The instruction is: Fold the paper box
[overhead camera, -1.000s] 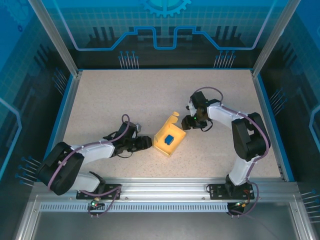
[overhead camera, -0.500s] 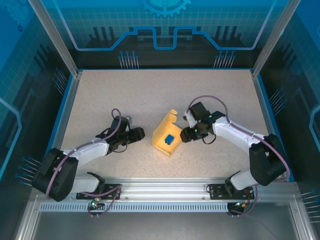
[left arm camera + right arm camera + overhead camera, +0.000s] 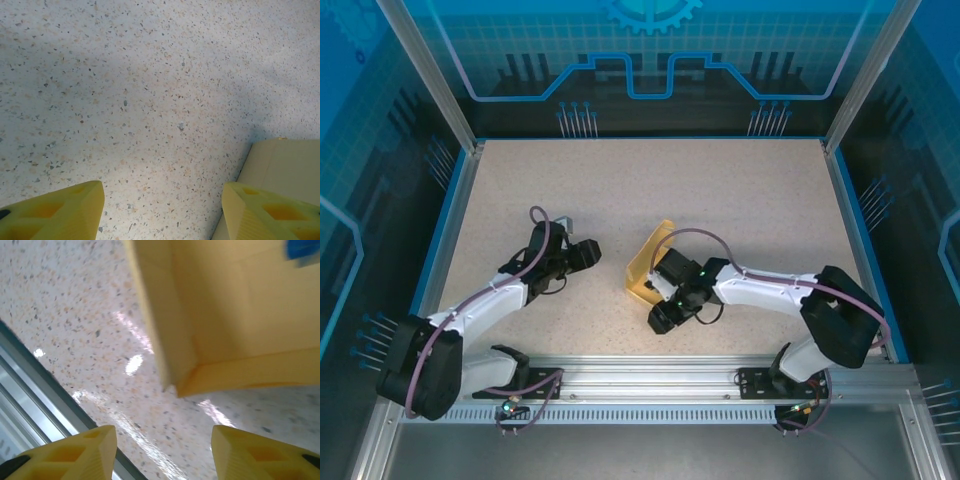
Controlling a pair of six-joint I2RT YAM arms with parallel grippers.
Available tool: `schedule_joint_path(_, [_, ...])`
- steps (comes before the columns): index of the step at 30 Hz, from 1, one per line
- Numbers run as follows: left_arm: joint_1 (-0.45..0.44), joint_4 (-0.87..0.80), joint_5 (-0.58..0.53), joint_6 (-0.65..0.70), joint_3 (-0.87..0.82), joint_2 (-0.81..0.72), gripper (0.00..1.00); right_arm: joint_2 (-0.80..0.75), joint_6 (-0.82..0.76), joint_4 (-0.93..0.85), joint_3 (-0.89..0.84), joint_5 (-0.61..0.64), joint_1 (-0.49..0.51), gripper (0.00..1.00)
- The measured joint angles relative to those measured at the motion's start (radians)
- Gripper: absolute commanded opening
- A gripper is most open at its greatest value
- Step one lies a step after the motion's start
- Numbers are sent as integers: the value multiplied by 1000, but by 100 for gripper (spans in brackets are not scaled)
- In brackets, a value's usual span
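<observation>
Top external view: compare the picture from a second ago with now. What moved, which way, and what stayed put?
The right gripper swung from the far right side of the box across to its near edge, its arm now lying over the box. The left gripper backed away from the box, leftward and farther up the table. Both are open and hold nothing. The box stayed about where it was.
</observation>
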Motion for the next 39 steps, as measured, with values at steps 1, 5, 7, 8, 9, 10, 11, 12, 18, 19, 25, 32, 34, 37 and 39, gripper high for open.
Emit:
schedule_joint_path(1, [0,-1,-1,0,0,-1,65,9,5,11,0,0,7,54])
schedule_joint_path(5, [6,-3,-8,0,0,-16,65,16,31,77,0,5,18,53])
schedule_joint_path(7, [11,-3,-8,0,0,-27,65,16,46,123,-1,16,20,52])
schedule_joint_path(8, [13,-3,-12,2,-2,-32,65,16,55,150,-1,23,21,52])
schedule_joint_path(9, [14,-4,-14,5,-2,-36,65,16,60,171,-2,27,21,52])
schedule_joint_path(10, [17,-7,-15,10,-3,-40,65,16,66,196,-3,35,21,51])
schedule_joint_path(11, [18,-11,-16,16,-3,-43,65,17,73,218,-3,44,22,51])
schedule_joint_path(12, [19,-14,-18,18,-3,-46,65,19,77,237,-3,50,22,51])
schedule_joint_path(18, [38,-32,-19,26,-4,-70,66,80,100,364,-2,84,27,49])
schedule_joint_path(19, [44,-34,-19,26,-5,-75,66,96,101,381,-1,90,29,49])
schedule_joint_path(25, [76,-55,-18,35,-13,-106,67,192,102,448,59,127,35,49])
schedule_joint_path(32, [83,-60,24,69,-22,-146,67,185,74,456,85,163,35,51])
schedule_joint_path(34, [83,-40,49,76,-40,-175,67,153,50,422,85,180,34,52])
schedule_joint_path(37, [83,0,91,79,-78,-217,66,53,-4,354,85,208,29,53])
schedule_joint_path(39, [81,20,112,87,-90,-230,66,-31,-42,313,85,217,15,54])
